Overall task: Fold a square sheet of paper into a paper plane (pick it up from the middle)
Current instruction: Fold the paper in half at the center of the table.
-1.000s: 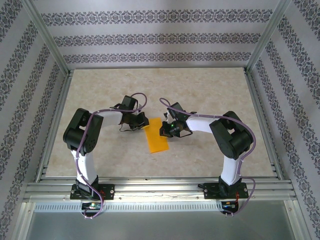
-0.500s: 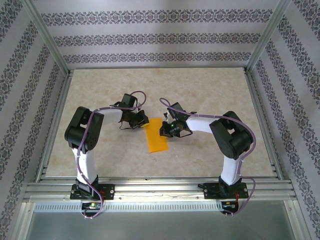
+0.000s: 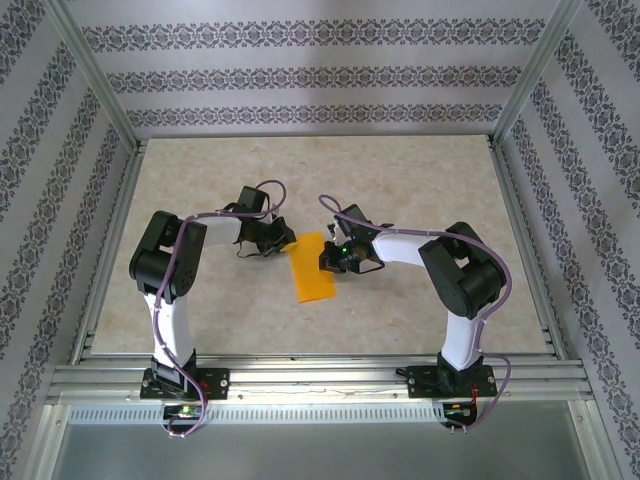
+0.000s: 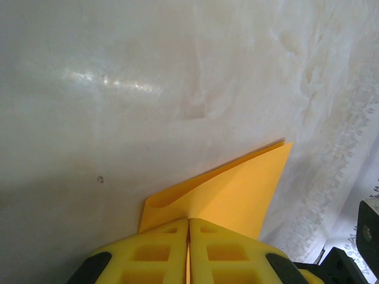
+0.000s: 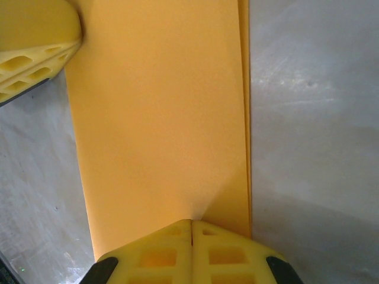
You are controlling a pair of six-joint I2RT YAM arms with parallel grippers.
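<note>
Marbled beige tabletop (image 3: 420, 180) spreads out between patterned walls, and the square sheet of paper (image 3: 312, 272) lies near its middle, between the two arms. It is doubled over into a long orange strip. The left pincer (image 3: 287, 240) sits at the strip's far left corner, and the right pincer (image 3: 328, 262) is at its right edge.

From the left wrist, the left pincer (image 4: 188, 228) is pressed together on the paper (image 4: 231, 189), whose edge curls up into the yellow tips. From the right wrist, the right pincer (image 5: 191, 228) is likewise closed, with a faint ridge in the sheet (image 5: 160, 118) running up into it. I judge that it is pinching the edge rather than just resting on it. Gripping opposite sides probably keeps the two layers aligned for the next crease.

The nip itself is hidden behind the fingers in both wrist views. The overhead view is too small to show the layers (only a thin offset strip along one edge hints at them).
</note>
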